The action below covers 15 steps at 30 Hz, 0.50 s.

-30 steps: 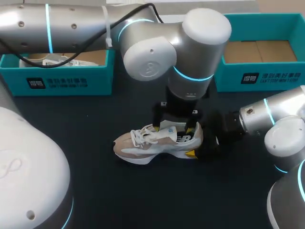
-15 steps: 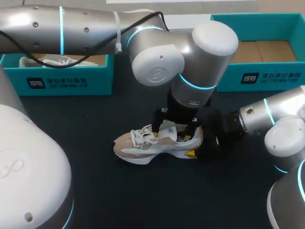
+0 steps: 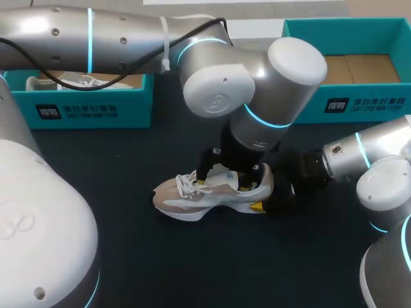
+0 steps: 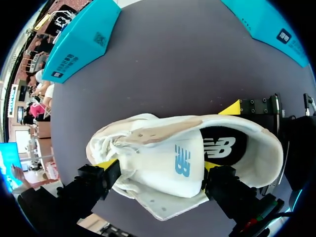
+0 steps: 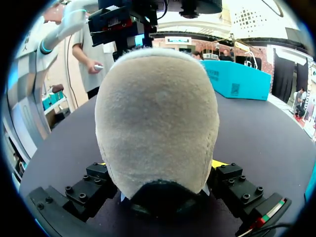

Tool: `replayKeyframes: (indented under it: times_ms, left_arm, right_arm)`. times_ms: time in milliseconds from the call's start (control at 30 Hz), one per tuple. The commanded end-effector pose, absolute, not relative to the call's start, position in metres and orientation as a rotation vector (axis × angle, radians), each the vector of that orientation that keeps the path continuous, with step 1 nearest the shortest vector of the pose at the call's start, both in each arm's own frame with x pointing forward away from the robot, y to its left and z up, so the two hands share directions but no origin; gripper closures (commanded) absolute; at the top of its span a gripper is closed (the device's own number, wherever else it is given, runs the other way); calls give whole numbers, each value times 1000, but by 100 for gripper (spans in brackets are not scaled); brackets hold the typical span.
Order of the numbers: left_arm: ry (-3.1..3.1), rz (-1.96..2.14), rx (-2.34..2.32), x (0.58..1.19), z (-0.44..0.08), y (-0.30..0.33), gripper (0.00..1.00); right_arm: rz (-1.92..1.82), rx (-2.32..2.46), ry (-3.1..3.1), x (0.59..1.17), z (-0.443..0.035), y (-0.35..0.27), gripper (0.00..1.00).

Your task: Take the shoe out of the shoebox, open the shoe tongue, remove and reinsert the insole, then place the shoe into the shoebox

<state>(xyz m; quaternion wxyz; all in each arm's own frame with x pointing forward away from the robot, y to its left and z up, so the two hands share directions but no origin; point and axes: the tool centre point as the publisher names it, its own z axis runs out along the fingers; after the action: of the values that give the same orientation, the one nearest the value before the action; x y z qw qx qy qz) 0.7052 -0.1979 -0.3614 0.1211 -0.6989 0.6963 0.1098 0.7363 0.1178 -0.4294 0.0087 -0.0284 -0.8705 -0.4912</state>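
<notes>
A beige and white shoe (image 3: 209,192) lies on its sole on the black table (image 3: 192,263), toe to the left. My left gripper (image 3: 231,174) stands over its opening, open, one finger at each side of the white tongue (image 4: 168,165). The left gripper's (image 4: 158,165) yellow fingertips (image 4: 106,163) peek out beneath the tongue's edges. The black insole (image 4: 222,145) shows inside, behind the tongue. My right gripper (image 3: 264,197) is shut on the heel. In the right wrist view the heel (image 5: 158,113) fills the gap of the right gripper (image 5: 159,165).
A teal shoebox (image 3: 83,102) at the back left holds another white shoe (image 3: 74,80). A second teal shoebox (image 3: 359,102) at the back right shows a bare cardboard bottom. My left arm's big elbow (image 3: 257,83) hangs above the shoe.
My left arm has shifted right and come down, bringing its gripper lower around the tongue. The shoe and the right arm have stayed put.
</notes>
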Motion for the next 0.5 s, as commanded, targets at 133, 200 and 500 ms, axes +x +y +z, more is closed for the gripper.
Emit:
replayKeyframes:
  times_ms: [133, 200, 500]
  left_arm:
    - [1798, 281, -2147, 697, -351, -188, 0]
    - [1771, 278, -2152, 697, -349, -184, 0]
    - [1737, 290, -2226, 700, -340, -165, 0]
  right_arm:
    - [-1530, -91, -2723, 738, -437, 125, 100]
    - [-1530, -91, -2723, 738, -437, 125, 100]
    - [-1530, -91, -2723, 738, -437, 125, 100]
